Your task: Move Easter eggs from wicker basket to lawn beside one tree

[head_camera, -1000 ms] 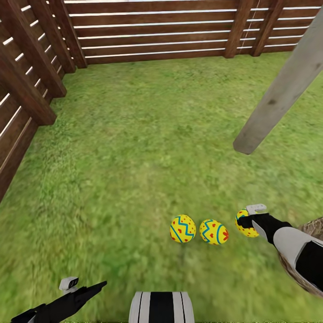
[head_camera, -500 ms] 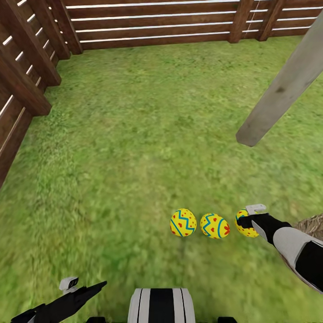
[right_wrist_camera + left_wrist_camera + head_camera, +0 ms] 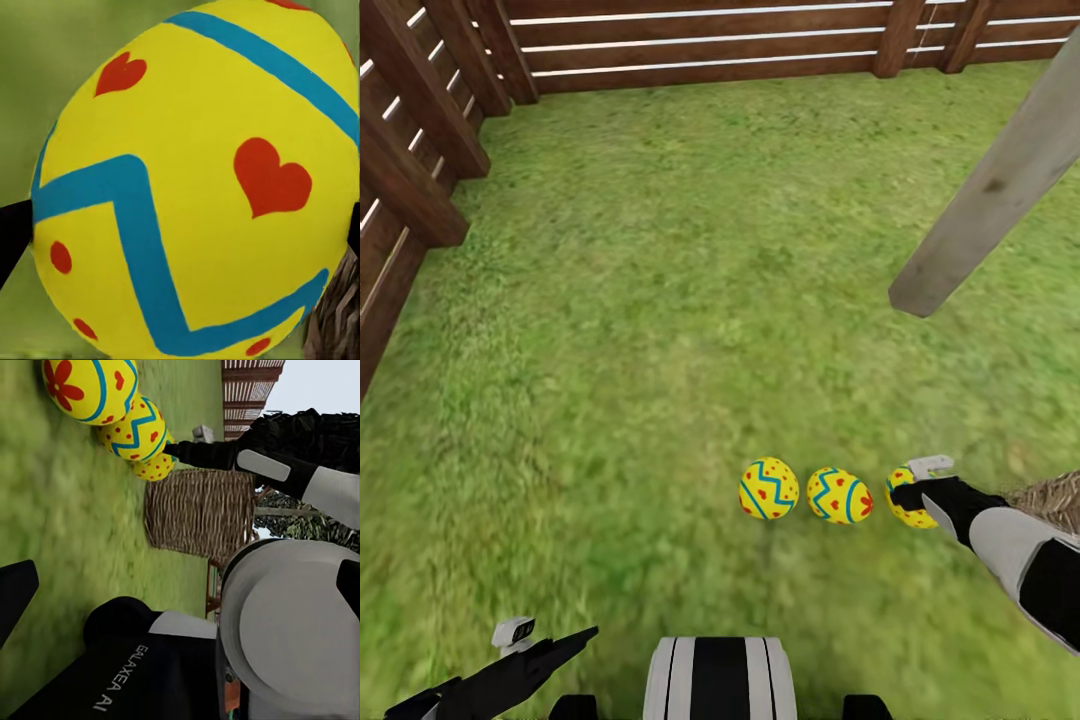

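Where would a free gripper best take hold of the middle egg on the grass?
Grip the middle egg across its narrower girth, coming from above with fingers fore and aft. It lies on its side on the lawn, with close neighbours along the row.

My right arm reaches forward and low, its black-fingered gripper (image 3: pixel 908 492) clamped around a yellow egg with blue zigzags and red spots (image 3: pixel 905 508). My left arm lies low beside my trunk, its black gripper (image 3: pixel 575 638) pointing inward, holding nothing.
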### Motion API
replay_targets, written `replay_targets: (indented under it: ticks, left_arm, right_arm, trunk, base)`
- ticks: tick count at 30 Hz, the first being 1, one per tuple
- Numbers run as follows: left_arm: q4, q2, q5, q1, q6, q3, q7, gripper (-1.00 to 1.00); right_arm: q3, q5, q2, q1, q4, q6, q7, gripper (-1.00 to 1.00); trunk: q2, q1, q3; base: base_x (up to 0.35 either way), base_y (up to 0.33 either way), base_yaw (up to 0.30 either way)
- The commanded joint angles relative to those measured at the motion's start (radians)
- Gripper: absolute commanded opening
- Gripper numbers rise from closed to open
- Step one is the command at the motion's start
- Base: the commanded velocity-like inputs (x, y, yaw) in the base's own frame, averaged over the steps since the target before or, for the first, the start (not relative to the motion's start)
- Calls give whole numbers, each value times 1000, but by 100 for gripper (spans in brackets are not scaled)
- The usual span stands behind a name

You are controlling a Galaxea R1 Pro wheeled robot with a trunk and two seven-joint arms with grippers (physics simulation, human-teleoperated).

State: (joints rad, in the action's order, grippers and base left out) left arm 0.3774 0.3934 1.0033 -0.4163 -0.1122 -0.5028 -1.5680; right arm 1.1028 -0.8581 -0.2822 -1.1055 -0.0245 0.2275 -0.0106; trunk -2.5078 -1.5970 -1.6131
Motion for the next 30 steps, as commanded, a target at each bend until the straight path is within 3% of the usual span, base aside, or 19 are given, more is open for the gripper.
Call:
replay_targets:
  ticks: [1,8,30]
  left_arm:
    - [0,1,8,-1,-10,-8,-3,100]
    - [0,2,8,-1,-10,-8,-3,100]
    - [0,-1,8,-1,-11,-8,-3,100]
  right_arm:
    - [-12,-21,0,1,-6,7,-9,100]
    - [-14,-22,0,1,-6,6,-9,100]
    - [-14,-23,-2,1,-6,6,-11,100]
  trunk:
    - [0,-18,-1]
    - [0,-18,-1]
    - [5,-8,84]
  base:
    - [0,0,0]
    - [0,0,0]
    - [0,0,0]
